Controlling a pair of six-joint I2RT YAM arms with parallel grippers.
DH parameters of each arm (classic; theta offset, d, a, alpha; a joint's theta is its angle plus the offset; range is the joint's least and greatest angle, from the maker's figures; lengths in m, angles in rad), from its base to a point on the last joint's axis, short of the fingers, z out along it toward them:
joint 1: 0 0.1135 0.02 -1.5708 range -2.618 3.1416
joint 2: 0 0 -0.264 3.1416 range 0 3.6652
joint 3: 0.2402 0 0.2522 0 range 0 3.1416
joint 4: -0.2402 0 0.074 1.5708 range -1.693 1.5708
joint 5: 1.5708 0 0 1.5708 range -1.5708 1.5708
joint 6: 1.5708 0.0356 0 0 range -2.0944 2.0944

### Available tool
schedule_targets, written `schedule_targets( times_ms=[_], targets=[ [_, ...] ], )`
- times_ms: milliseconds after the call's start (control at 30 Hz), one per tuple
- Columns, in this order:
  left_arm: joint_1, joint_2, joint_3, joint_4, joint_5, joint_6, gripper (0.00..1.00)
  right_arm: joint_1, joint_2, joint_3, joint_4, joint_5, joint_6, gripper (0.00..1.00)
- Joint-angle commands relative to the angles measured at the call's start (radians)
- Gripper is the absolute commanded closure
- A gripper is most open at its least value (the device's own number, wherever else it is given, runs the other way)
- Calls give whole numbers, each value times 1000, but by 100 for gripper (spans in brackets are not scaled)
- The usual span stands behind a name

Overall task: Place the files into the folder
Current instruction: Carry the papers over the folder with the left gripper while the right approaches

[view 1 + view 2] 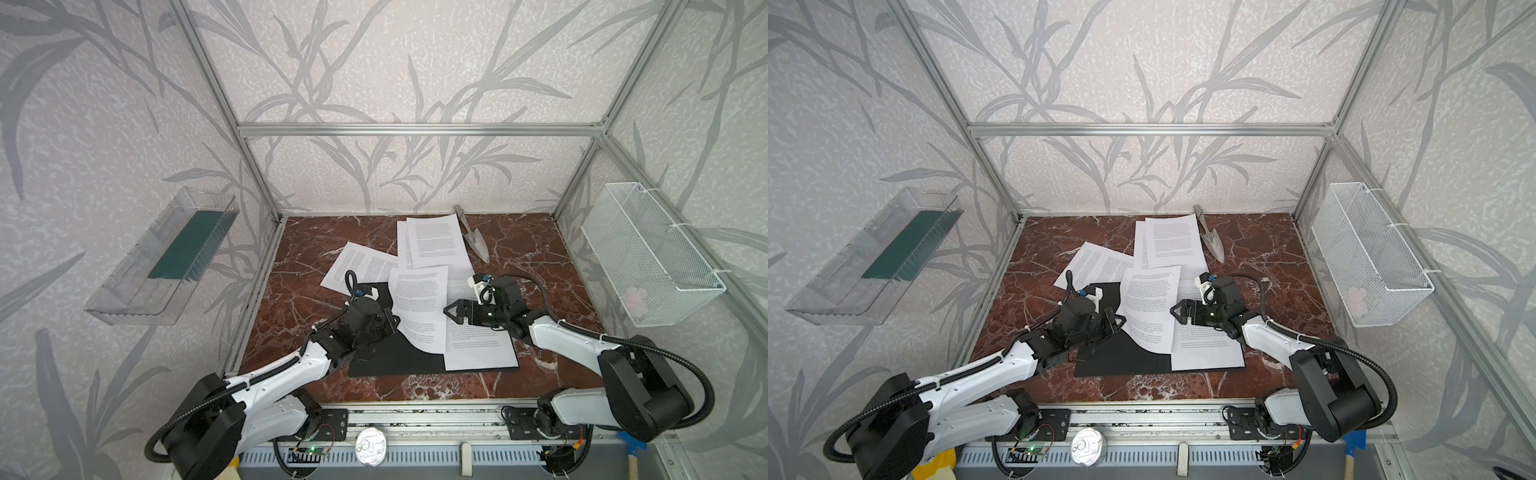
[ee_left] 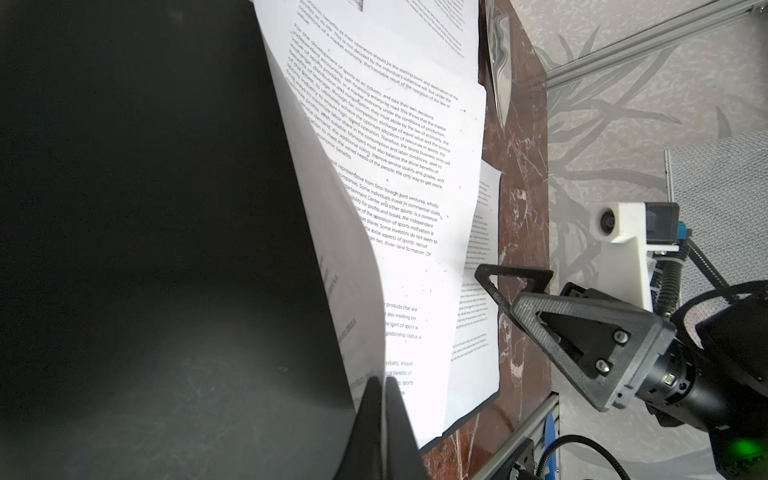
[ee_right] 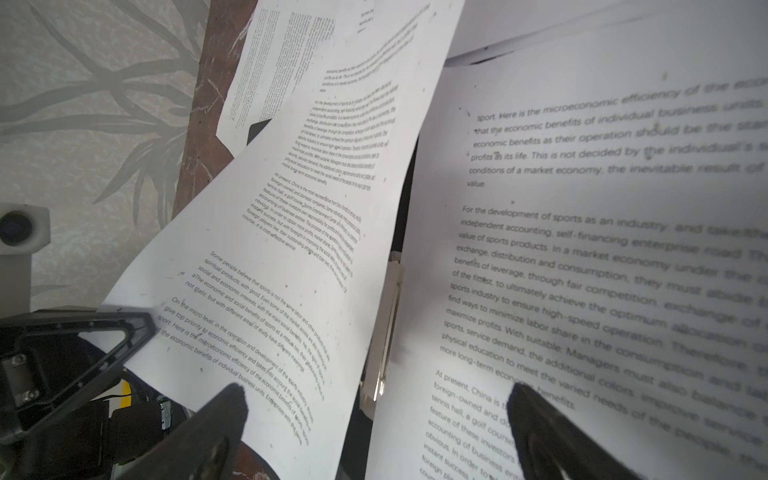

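Observation:
The black folder (image 1: 390, 361) lies open near the table's front middle, its metal clip (image 3: 384, 324) along the spine. One printed sheet (image 1: 478, 349) rests flat on its right half. Another sheet (image 1: 419, 303) arches up over the spine. My left gripper (image 1: 395, 320) (image 2: 381, 388) is shut on that sheet's left edge, above the bare left cover (image 2: 145, 249). My right gripper (image 1: 448, 311) (image 3: 380, 415) stands open just above the flat sheet, tips pointing at the arched sheet, holding nothing. Further loose files (image 1: 436, 245) (image 1: 361, 266) lie behind the folder.
A metal trowel (image 1: 473, 241) lies at the back, right of the far sheets. A white wire basket (image 1: 648, 257) hangs on the right wall. A clear tray with a dark green pad (image 1: 183, 249) hangs on the left wall. Aluminium frame posts border the marble table (image 1: 291, 299).

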Motion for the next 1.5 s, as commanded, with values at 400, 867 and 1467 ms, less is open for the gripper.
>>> schedule_targets(
  times_ms=[400,867,1467],
  targets=[
    [-82,26,16,54,-57,-44,100,4,111,15,139,-104,65,17],
    [-106,39,21,86,-56,-61,100,29,152,28,168,-113,68,38],
    [-111,30,23,97,-48,-73,100,74,120,40,145,-82,47,79]
  ],
)
